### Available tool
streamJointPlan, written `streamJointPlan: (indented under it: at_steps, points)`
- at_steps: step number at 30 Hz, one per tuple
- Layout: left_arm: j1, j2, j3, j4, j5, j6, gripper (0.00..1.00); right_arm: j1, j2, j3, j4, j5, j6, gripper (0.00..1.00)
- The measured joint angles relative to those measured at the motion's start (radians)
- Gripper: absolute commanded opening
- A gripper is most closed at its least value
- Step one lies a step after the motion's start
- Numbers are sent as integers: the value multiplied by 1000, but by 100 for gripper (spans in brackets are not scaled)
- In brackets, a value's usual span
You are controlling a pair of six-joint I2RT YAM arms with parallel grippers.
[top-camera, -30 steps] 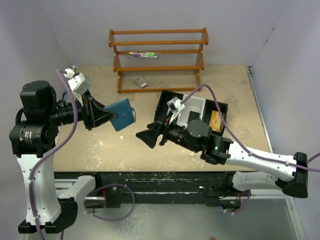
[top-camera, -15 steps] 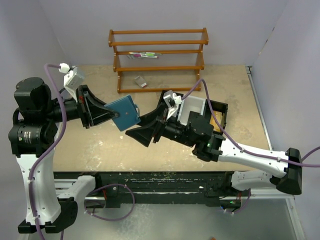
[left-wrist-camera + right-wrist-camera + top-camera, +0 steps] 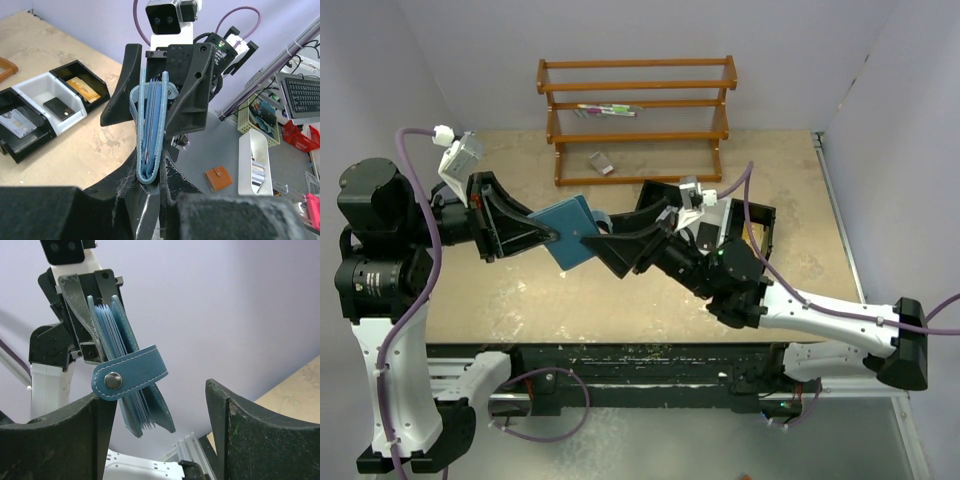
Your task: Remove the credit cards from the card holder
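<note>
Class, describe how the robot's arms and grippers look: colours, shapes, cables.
The left arm and right arm have white links and black joints; a purple cable trails along each. The left gripper and right gripper are black with broad, tapering fingers.

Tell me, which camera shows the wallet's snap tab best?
The right wrist view: the tab lies broadside and close, its metal snap plain. The left wrist view shows it only edge-on, looped over the wallet. The top view shows a tiny sliver.
</note>
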Motion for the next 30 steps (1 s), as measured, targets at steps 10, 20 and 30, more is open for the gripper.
streamJointPlan:
  at_steps: [10, 20, 30]
  points:
    - [0, -5, -12, 42, 18, -60, 0, 3, -59, -66, 64, 65, 14, 66]
    - [0, -15, -18, 58, 26, -78, 0, 0, 12, 28, 136, 8, 16, 31]
    - [0, -34, -43, 71, 42, -77, 25, -4, -19, 28, 98, 0, 37, 0]
